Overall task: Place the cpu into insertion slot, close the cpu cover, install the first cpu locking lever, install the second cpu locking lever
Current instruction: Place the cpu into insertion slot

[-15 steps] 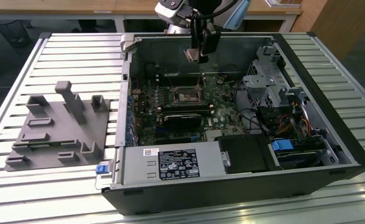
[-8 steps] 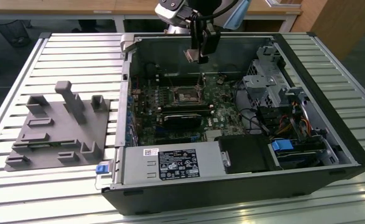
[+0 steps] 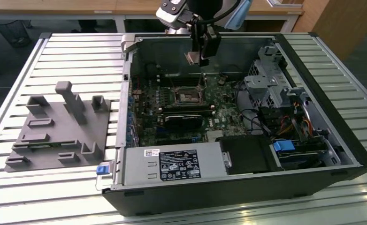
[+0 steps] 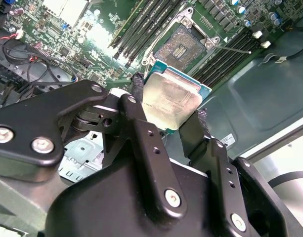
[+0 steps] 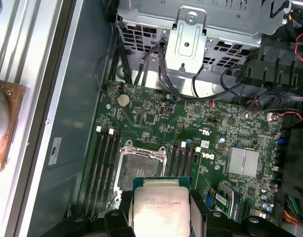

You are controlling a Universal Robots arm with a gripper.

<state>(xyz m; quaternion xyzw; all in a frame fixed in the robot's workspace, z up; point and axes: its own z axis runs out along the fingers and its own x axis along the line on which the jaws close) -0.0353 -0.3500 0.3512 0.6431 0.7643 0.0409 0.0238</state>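
Small flat square cpu with dull silver lid and green edge [image 4: 173, 98] is clamped between the two black fingers of the pincer [image 5: 161, 206]. It is gripped by opposite edges, lid facing the wrist cameras. The pincer is narrow, closed onto the chip. The edge grip likely keeps the contact side untouched and free to go down flat. The chip is in the air, not seated. In the exterior view it hangs above the open case, well clear of the board.

The insertion slot, a dark square socket recess with a thin metal rim [image 5: 141, 168], lies below the pincer, apart from the chip and partly hidden behind it in the first wrist view. The recess is exposed and nothing sits in it, with no cover down over it, probably so the chip can drop in. A thin silver wire lever [image 4: 233, 49] sticks out just beside the socket; it looks unlatched.

Long black memory slots [image 5: 104, 163] flank the socket on the green circuit board [image 5: 156, 111]. Farther from the pincer are a perforated grey metal drive cage [image 5: 191, 29], a black heatsink block [image 3: 183, 119] and a silver labelled power supply box [image 3: 171, 164]. All sit inside a black open-sided computer case [image 3: 233, 197] lying flat under the pincer on a grey slatted metal table [image 3: 77, 51]. Well away from the pincer, toward the exterior view's left, is a grey plastic fixture tray with upright blocks [image 3: 52, 136]. Dark floor and wooden furniture lie beyond the table.
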